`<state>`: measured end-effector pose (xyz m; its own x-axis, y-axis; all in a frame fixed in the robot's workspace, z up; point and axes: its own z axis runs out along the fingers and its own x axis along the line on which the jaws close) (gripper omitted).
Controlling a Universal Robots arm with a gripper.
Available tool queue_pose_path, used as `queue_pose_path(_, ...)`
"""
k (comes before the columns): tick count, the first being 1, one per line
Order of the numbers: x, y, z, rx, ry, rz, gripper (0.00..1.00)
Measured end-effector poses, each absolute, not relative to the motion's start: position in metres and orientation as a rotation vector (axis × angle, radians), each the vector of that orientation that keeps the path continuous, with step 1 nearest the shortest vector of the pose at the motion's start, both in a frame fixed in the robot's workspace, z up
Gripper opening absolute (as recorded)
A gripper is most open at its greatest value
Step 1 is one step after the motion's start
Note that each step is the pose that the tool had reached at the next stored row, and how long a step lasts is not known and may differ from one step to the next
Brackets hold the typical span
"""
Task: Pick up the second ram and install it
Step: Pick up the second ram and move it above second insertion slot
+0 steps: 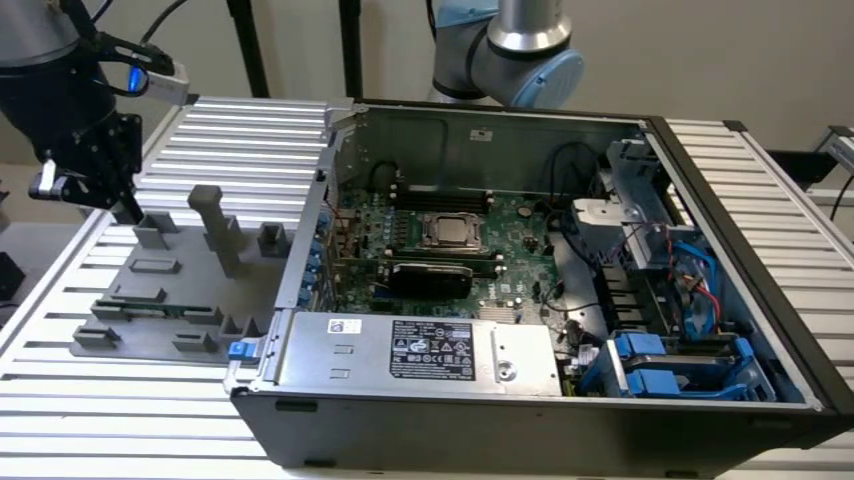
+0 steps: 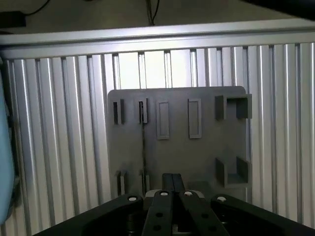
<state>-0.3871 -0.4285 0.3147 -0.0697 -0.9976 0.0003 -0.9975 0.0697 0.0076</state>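
Ribbed aluminium slats form the counter (image 1: 80, 395), which carries a grey fixture plate (image 1: 167, 285) towards the exterior view's left and an open computer case (image 1: 534, 420) beside it. The plate has several raised grey blocks (image 1: 214, 230) and slotted holders.

The second ram (image 1: 150, 308) sits on this plate, near the plate's front edge in the exterior view. It is a slim green stick standing on its long edge, with each end seated in a pair of small slotted holders. From the wrist camera it appears edge-on as a thin dark line (image 2: 143, 147) running between those two holder pairs.

The claw (image 1: 131, 212) hangs on the black arm (image 1: 67, 110) over the far left part of the plate, above the upright blocks and apart from the ram. Its fingers (image 2: 169, 183) are pressed together and nothing is between them. In the wrist picture the closed tips lie just to one side of the ram's line, not touching it.

Inside the case the motherboard (image 1: 514, 225) lies flat with the CPU socket (image 1: 454, 232) near its middle, and a labelled silver power supply (image 1: 427, 350) runs along the near wall. Blue drive brackets (image 1: 667, 365) sit at the exterior view's right. A second grey arm (image 1: 521, 45) stands behind the case.
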Motion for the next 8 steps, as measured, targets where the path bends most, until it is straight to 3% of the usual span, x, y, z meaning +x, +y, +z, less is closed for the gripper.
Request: queue_pose_path(8, -0.387, -0.4286, 0.3147, 2.139, -2.293, -0.008, 0.11)
